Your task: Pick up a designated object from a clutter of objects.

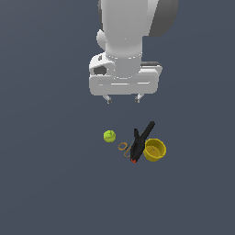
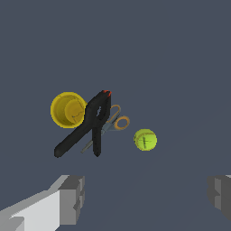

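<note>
The yellow-green ball (image 1: 109, 136) with faint seam lines lies on the dark floor at the exterior view's left of the clutter; it also shows in the wrist view (image 2: 145, 139). Beside it lie a tan ring-handled item (image 1: 124, 148) (image 2: 120, 122), a black tool with a red tip (image 1: 140, 141) (image 2: 90, 122) and a yellow cup (image 1: 154, 149) (image 2: 68, 109). My gripper (image 1: 123, 98) (image 2: 146, 198) is open and empty, hanging well above the floor, above and behind the ball. The ball stands apart from the other things.
The floor (image 1: 46, 183) is a plain dark grey surface with no edges in view. The black tool lies over the ring-handled item and touches the cup's side.
</note>
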### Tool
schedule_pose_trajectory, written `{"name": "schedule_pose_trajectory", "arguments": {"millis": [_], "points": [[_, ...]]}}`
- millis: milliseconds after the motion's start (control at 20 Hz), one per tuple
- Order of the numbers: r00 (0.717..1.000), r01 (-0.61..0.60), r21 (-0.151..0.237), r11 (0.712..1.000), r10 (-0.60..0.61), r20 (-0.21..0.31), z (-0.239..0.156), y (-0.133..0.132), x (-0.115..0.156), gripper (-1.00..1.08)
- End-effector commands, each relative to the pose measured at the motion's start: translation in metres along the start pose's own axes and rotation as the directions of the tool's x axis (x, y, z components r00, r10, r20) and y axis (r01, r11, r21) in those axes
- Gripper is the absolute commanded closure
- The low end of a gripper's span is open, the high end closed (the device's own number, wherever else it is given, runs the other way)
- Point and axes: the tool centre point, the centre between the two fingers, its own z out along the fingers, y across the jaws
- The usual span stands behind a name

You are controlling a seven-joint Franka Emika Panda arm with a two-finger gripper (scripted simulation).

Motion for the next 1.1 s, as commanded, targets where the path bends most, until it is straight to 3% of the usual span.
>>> {"name": "schedule_pose_trajectory", "arguments": {"millis": [0,450,1050], "points": [[1.000,0.000,0.000,1.000,0.000,0.000,0.000,0.000,0.000,-0.92],[0.999,0.032,0.017,0.999,-0.032,-0.017,-0.001,-0.007,0.009,-0.92],[0.999,0.047,0.011,0.999,-0.047,-0.016,0.013,-0.002,0.010,-0.92]]}}
